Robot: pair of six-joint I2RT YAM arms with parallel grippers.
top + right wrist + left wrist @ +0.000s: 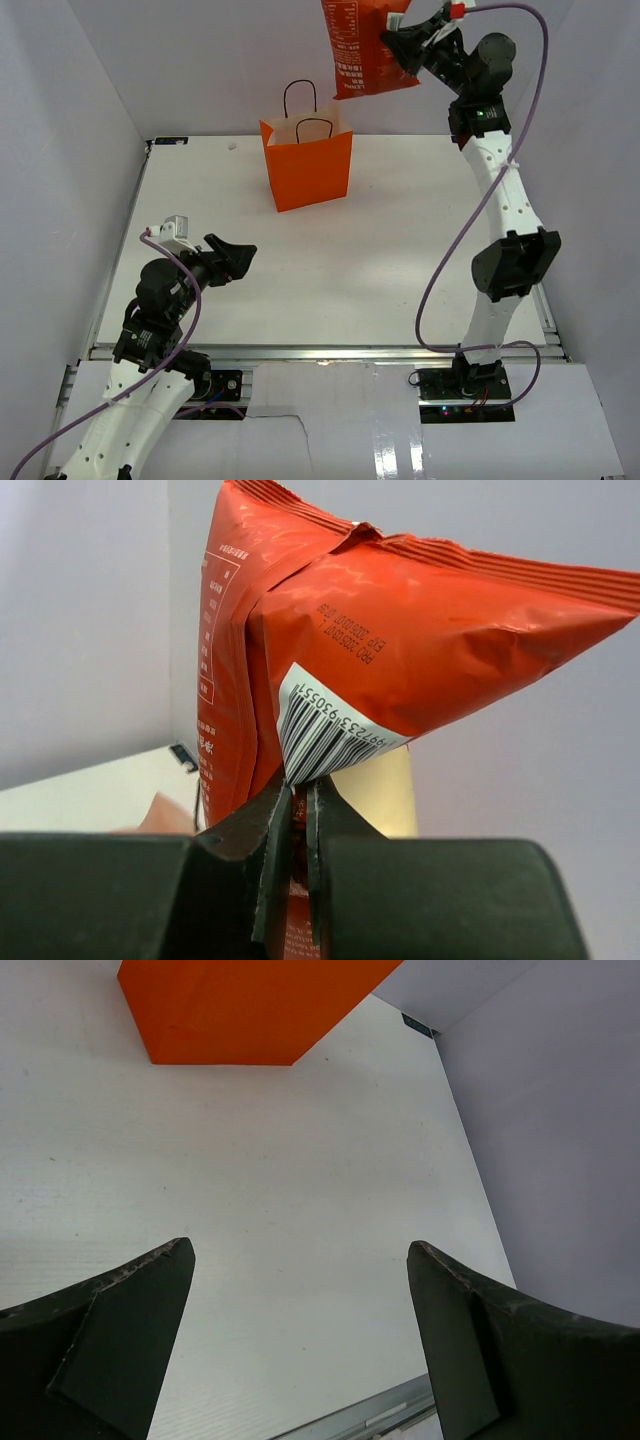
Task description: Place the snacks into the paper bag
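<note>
Plain white table [380,270], matte, a few faint specks. Boxed in by 3 pale lavender-grey walls: left wall [60,150], far wall [200,70], right wall [600,150]. Silver metal rail [330,352] along the near edge, white sheeting [330,410] just nearer, slightly torn toward the left. Soft, even light all over.

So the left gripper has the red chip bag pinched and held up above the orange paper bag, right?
No, the arm is wrong. It is the right gripper that has the red chip bag pinched and held up above the orange paper bag, as the top external view shows. The left gripper hangs open and empty over the table.
</note>
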